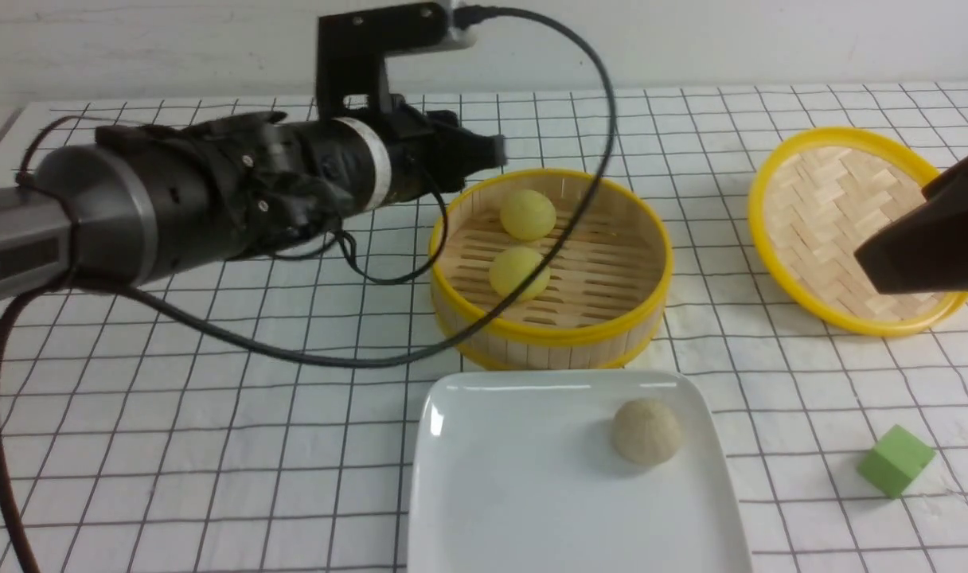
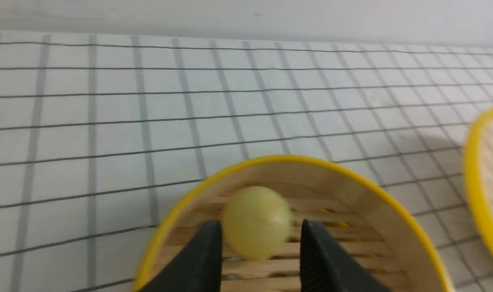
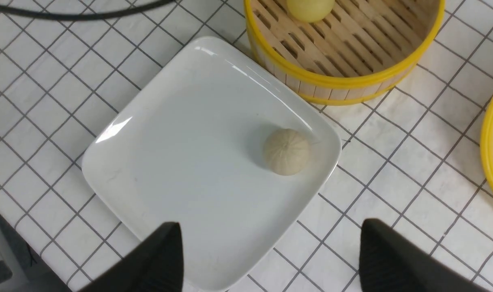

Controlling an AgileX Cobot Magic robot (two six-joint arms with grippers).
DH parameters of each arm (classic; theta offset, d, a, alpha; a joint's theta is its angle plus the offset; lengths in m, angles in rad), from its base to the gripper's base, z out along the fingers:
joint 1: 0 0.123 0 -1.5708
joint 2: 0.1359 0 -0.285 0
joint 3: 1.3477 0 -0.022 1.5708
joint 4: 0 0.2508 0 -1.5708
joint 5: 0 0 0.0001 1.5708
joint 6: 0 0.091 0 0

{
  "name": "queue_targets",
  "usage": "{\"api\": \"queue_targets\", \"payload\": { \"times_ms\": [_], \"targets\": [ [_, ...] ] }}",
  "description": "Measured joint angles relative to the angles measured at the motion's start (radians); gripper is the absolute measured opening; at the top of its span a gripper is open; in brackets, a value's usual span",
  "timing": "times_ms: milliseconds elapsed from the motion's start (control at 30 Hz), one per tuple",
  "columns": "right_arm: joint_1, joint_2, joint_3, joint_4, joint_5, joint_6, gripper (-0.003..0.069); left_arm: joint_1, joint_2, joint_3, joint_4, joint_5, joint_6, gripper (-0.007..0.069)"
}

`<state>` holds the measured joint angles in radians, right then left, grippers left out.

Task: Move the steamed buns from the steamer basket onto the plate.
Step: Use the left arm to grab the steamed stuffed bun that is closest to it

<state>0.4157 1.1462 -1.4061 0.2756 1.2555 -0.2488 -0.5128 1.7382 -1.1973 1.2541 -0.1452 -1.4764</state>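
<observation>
Far yellow bun (image 2: pixel 256 221) is lined up just ahead between left gripper (image 1: pixel 496 150) jaws, part-open, ungripped; right gripper (image 3: pixel 271 225) jaws spread wide

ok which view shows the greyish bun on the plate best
The right wrist view: it looks down on the greyish bun, whole and sharp, with the faint lines on its top and the plate around it. The front view shows it whole too, but from a lower side angle. The left wrist view does not show it.

Three buns (image 1: pixel 527 214) (image 1: pixel 519 272) (image 1: pixel 645 431), one basket (image 1: pixel 548 334), plate (image 1: pixel 468 446), lid (image 1: pixel 842 318), cube (image 1: pixel 895 460).
</observation>
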Motion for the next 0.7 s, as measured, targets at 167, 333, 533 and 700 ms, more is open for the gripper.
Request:
{"api": "queue_targets", "payload": {
  "times_ms": [167, 333, 533, 700],
  "targets": [
    [0.0, 0.0, 0.0, -0.004, 0.0, 0.0, 0.0558, -0.041, 0.007, 0.0, 0.284, -0.083, -0.23, 0.03],
    [0.0, 0.0, 0.0, -0.012, 0.0, 0.0, 0.0558, -0.041, 0.007, 0.0, 0.486, -0.088, -0.525, 0.03],
    [0.0, 0.0, 0.0, -0.013, 0.0, 0.0, 0.0558, -0.041, 0.007, 0.018, 0.501, -0.091, -0.62, 0.03],
    [0.0, 0.0, 0.0, -0.014, 0.0, 0.0, 0.0558, -0.041, 0.007, 0.031, 0.505, -0.026, -0.627, 0.0297]
  ]
}}
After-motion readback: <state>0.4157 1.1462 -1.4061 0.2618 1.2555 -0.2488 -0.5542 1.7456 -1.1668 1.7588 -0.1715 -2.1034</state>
